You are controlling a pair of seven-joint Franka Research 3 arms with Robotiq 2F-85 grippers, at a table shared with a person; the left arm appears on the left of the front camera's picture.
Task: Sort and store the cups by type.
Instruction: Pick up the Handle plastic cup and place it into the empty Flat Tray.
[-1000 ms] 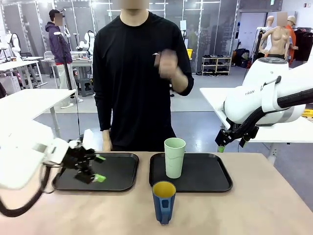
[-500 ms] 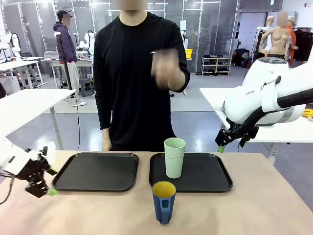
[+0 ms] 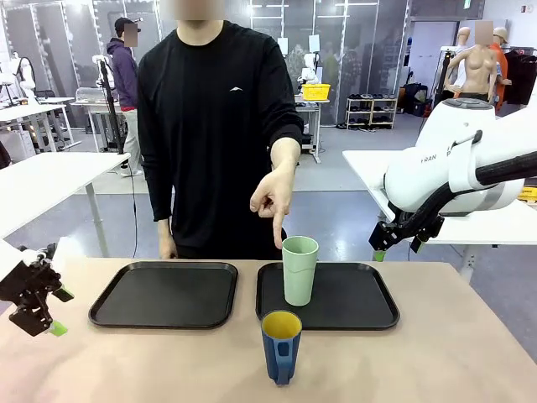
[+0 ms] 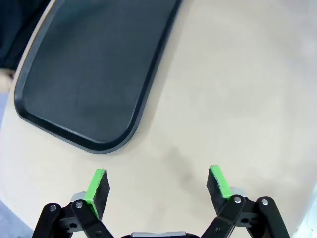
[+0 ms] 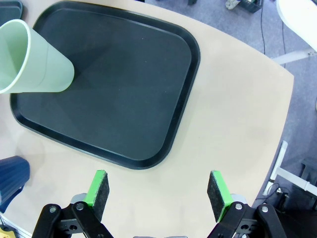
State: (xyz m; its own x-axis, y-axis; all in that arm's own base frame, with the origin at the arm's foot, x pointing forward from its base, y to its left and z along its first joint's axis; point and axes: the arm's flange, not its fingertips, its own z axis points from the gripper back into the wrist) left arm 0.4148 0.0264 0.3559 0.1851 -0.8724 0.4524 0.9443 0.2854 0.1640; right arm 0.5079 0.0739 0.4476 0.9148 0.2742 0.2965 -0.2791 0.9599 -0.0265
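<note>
A tall mint-green tumbler [image 3: 299, 270] stands upright on the right black tray [image 3: 352, 295], near its left edge. The same tumbler [image 5: 34, 59] appears at the top left of the right wrist view. A dark blue mug [image 3: 281, 346] with a yellow inside stands on the bare table in front of that tray, and its side [image 5: 12, 178] shows at the lower left. My left gripper [image 3: 57, 312] hangs open at the table's far left, over bare tabletop [image 4: 158, 186]. My right gripper [image 3: 393, 245] is raised beyond the right tray's far right corner, open [image 5: 158, 191] and holding nothing.
A person stands at the far side, one hand [image 3: 273, 197] pointing a finger down at the tumbler. The left black tray [image 3: 164, 294] has nothing on it, and its corner [image 4: 94, 74] lies ahead of my left gripper. The table's right edge [image 5: 282, 114] is near.
My left arm drew back from over the left tray to the table's far left edge. The person's raised hand came down to point at the tumbler. The right arm stayed still.
</note>
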